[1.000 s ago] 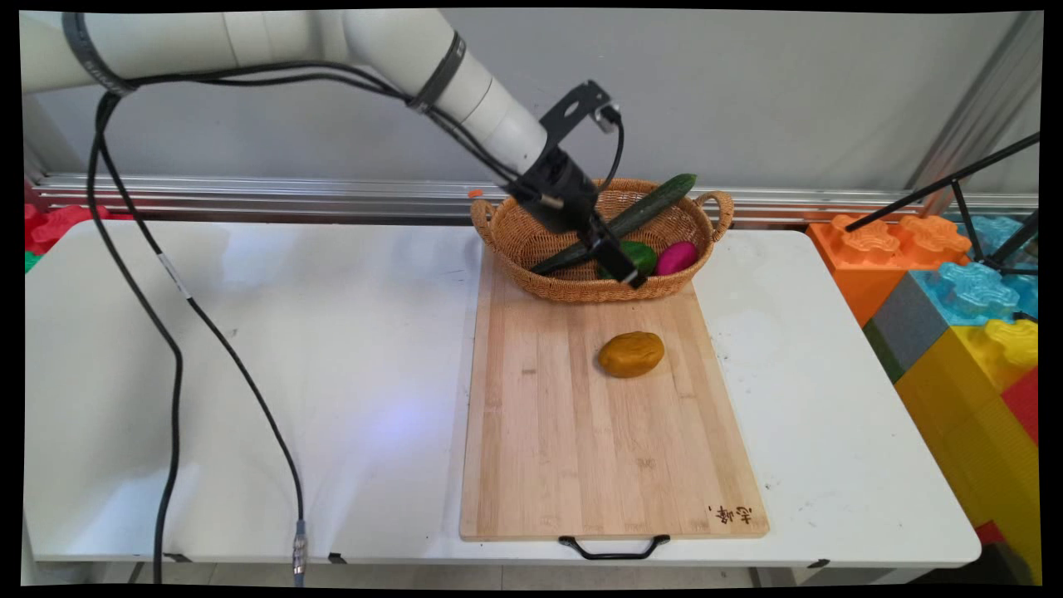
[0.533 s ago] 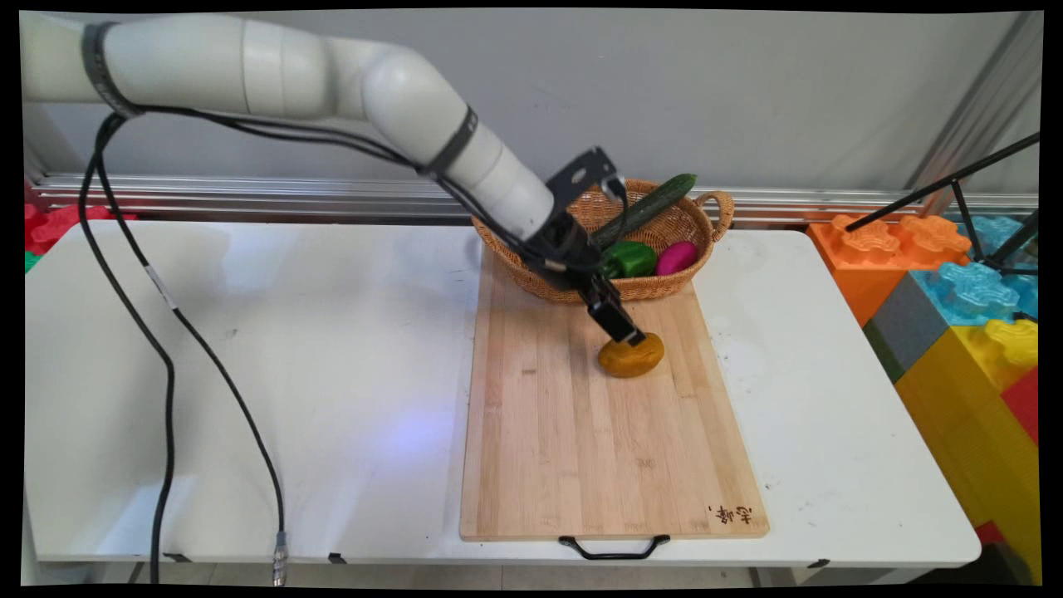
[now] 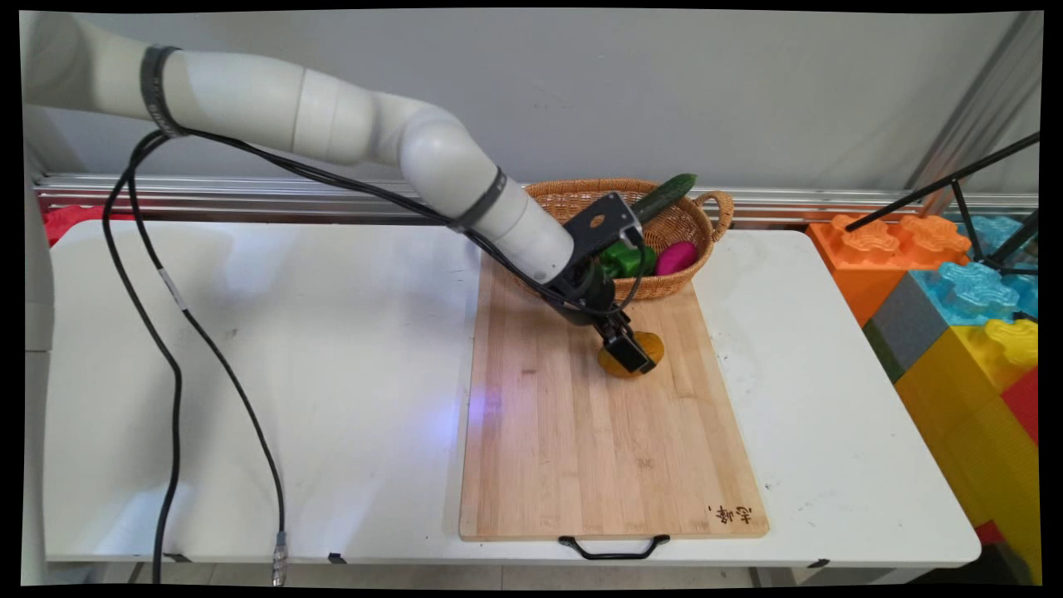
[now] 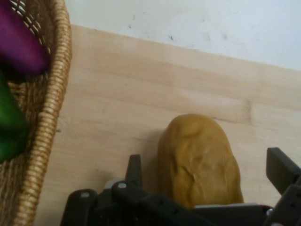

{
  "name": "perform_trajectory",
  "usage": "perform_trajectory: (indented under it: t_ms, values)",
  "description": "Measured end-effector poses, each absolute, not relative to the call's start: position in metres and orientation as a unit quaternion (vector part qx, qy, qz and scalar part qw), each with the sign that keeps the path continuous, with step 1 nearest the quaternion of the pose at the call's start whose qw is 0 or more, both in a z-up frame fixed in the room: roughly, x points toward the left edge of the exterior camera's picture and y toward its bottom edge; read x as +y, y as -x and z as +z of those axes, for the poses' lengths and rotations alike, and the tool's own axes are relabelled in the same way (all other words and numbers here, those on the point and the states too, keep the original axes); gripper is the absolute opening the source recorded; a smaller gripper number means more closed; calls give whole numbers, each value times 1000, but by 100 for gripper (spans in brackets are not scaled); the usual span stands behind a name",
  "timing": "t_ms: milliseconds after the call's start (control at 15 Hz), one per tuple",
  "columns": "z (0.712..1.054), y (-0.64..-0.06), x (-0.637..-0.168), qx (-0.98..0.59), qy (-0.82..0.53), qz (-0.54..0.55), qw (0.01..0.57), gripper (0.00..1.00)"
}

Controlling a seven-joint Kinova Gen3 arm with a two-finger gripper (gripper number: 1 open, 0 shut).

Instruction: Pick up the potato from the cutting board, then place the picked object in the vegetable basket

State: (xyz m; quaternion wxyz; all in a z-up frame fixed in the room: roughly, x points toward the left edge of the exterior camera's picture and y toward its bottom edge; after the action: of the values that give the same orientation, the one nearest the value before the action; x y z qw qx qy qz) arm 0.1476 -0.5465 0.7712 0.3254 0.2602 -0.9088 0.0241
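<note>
Where we look along our hand: our black two-finger tool is lowered over a yellow-brown, lumpy potato-shaped thing, one finger on each side of it.
Tool state: spread; the fingers stand apart with the potato between them, and we cannot tell whether either one touches it.
Potato place: it lies on a long pale bamboo cutting board, in the board's far half, a little right of the middle, just in front of the basket.
From the main view: our tool leans down from the upper left and covers part of the potato.
Basket: a woven wicker basket with two handles sits on the board's far end; in it are a long dark green cucumber leaning out over the rim, a green pepper and a magenta egg-shaped thing.
Surface: white, carrying the board; black cables hang from our arm across its left part.
Right of the surface: large orange, blue, yellow and grey toy blocks.
</note>
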Motion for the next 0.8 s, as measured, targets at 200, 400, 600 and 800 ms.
perform_trajectory:
  t_ms: [200,400,600,800]
  values:
    - [762,-142,-545,-910,-257,26,324,0]
    - [757,-141,-542,-912,-251,29,322,0]
    - [760,-143,-538,-912,-248,28,324,0]
    - [773,-146,-534,-909,-249,25,334,0]
